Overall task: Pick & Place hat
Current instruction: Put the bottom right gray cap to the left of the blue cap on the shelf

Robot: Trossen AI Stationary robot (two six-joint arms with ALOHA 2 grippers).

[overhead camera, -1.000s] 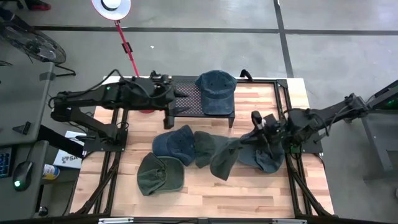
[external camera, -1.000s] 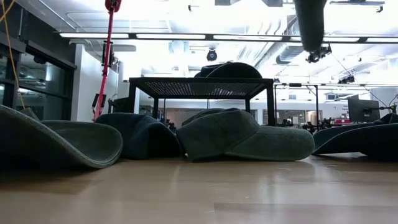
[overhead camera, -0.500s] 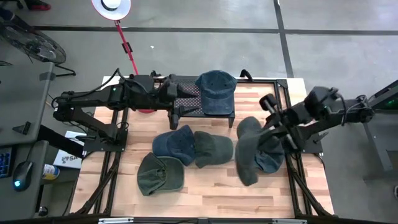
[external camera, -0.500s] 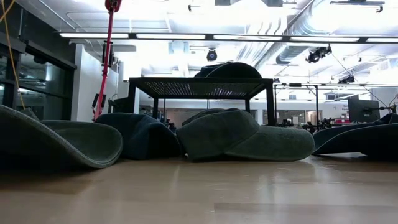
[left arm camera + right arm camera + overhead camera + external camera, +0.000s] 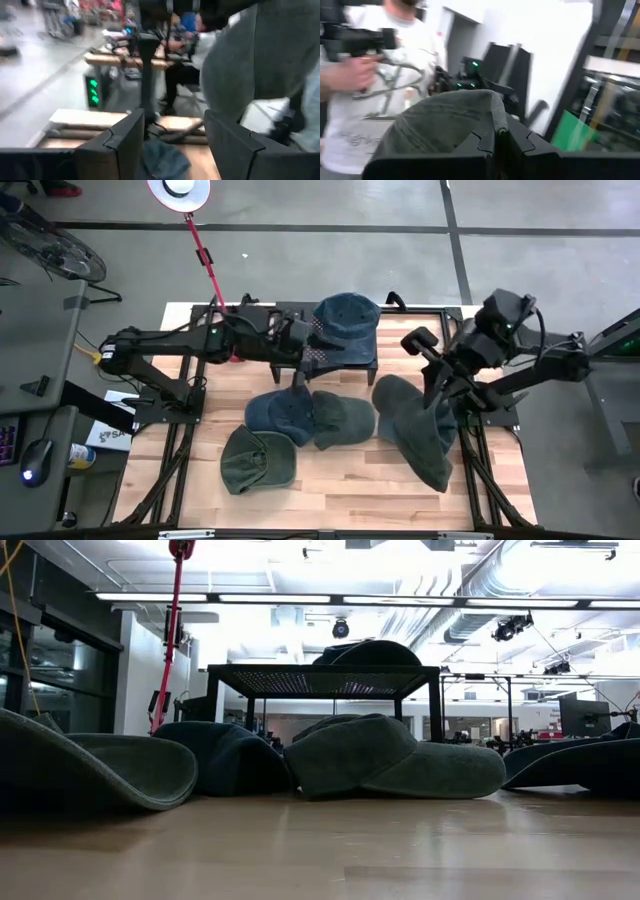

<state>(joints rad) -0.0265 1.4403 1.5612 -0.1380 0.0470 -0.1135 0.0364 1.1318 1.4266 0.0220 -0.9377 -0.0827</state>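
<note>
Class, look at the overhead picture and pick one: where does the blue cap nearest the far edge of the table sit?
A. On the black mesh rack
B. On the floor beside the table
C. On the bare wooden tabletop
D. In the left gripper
A: the blue cap rests on top of the black mesh rack, raised above the other caps lying on the wooden table.

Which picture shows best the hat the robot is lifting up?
The high view: the lifted hat hangs whole from the right gripper. The right wrist view shows only its pinched edge up close. The left wrist view shows it large but cut off, and the low view doesn't show it.
</note>
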